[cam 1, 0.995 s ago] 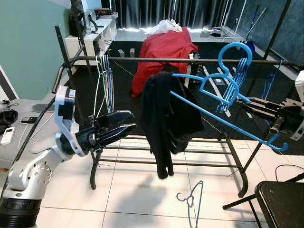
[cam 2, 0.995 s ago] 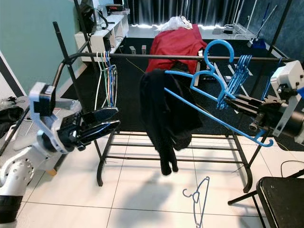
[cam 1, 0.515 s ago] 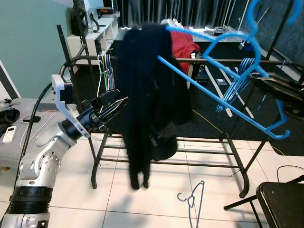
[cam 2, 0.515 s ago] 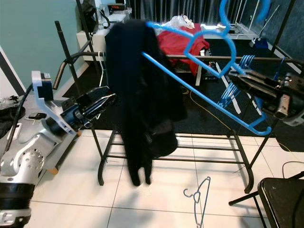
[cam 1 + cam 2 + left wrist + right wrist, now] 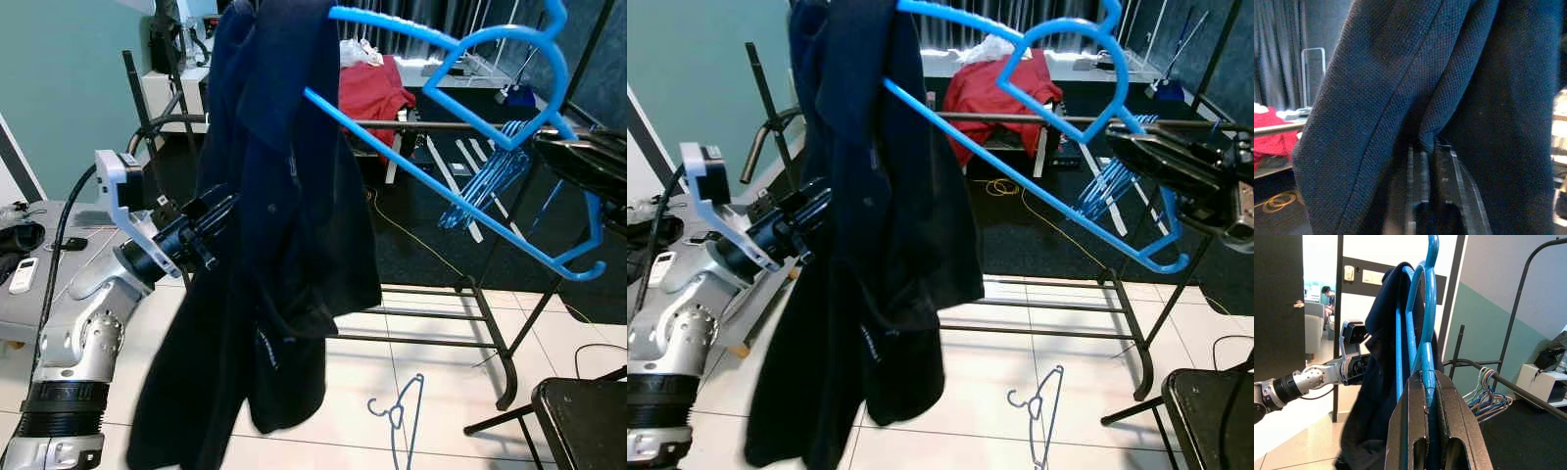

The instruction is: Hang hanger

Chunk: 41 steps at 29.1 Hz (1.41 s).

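Hanger: a big blue plastic hanger (image 5: 460, 225), tilted, with its long bar sloping down toward the right side.
Height: held up above the black metal rack rail (image 5: 460, 125), not hooked on it.
Clothes: a dark navy cloth garment (image 5: 279, 225) is draped over the hanger's left end and hangs down low.

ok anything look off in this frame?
Yes: a light blue hanger lies on the floor tiles below the rack. The dark garment also hangs bunched on one arm of the blue hanger.

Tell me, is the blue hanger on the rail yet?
No. The right gripper holds the blue hanger up, above the rail.
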### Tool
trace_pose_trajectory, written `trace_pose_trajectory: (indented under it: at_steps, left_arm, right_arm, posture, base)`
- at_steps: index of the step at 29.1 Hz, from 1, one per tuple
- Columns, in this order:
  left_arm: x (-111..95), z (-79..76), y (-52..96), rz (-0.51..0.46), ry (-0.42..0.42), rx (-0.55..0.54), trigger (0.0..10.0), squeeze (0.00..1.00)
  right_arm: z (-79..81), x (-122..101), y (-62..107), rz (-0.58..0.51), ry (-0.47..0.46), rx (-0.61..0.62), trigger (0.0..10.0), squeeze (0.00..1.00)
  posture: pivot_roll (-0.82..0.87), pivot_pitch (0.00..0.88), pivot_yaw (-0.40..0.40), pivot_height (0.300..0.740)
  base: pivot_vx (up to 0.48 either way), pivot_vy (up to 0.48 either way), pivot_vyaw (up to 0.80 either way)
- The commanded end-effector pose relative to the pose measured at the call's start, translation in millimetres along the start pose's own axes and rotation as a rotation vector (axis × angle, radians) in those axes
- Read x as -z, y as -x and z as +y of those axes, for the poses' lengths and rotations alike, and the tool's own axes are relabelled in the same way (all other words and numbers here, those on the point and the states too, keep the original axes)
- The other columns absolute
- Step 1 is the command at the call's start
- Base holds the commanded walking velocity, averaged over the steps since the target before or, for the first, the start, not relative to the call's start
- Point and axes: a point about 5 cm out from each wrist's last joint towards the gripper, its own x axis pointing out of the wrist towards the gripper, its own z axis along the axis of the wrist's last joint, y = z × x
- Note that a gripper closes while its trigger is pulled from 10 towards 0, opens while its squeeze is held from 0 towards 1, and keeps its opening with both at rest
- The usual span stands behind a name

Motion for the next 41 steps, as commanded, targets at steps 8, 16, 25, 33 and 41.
trace_pose_trajectory:
  at_steps: [8, 16, 25, 33, 41]
  left_arm:
    - [-0.8, -6.9, -0.9, -0.073, 0.066, 0.035, 0.0, 0.00]
    - [-11.6, -0.4, 1.0, -0.144, 0.081, 0.014, 0.0, 0.00]
    - [-34.4, 9.8, 0.0, -0.234, 0.036, -0.042, 0.0, 0.00]
    - [-64.9, 19.5, -8.1, -0.344, -0.034, -0.144, 0.0, 0.00]
    - [-46.4, 25.1, -6.1, -0.208, -0.105, -0.231, 0.0, 0.00]
  right_arm:
    - [1.3, -12.4, 2.6, -0.013, 0.049, 0.036, 0.0, 0.00]
    - [-14.6, -5.5, 15.3, 0.027, 0.066, 0.169, 0.0, 0.00]
    - [-18.7, 59.1, 41.8, 0.531, 0.039, 0.252, 0.0, 0.00]
    - [32.2, 142.6, 72.7, 1.031, -0.215, 0.077, 0.0, 0.00]
    - [36.4, 99.4, 32.7, 0.542, -0.278, -0.035, 0.0, 0.00]
  posture:
    - [-0.12, 0.003, 0.005, 0.740]
    - [-0.12, 0.000, 0.005, 0.740]
    - [-0.12, 0.000, 0.003, 0.740]
    - [-0.12, 0.008, 0.001, 0.740]
    - [-0.12, 0.015, 0.001, 0.740]
  base:
    - [0.000, 0.000, 0.00]
    - [0.000, 0.000, 0.00]
    - [0.000, 0.000, 0.00]
    - [0.000, 0.000, 0.00]
    - [0.000, 0.000, 0.00]
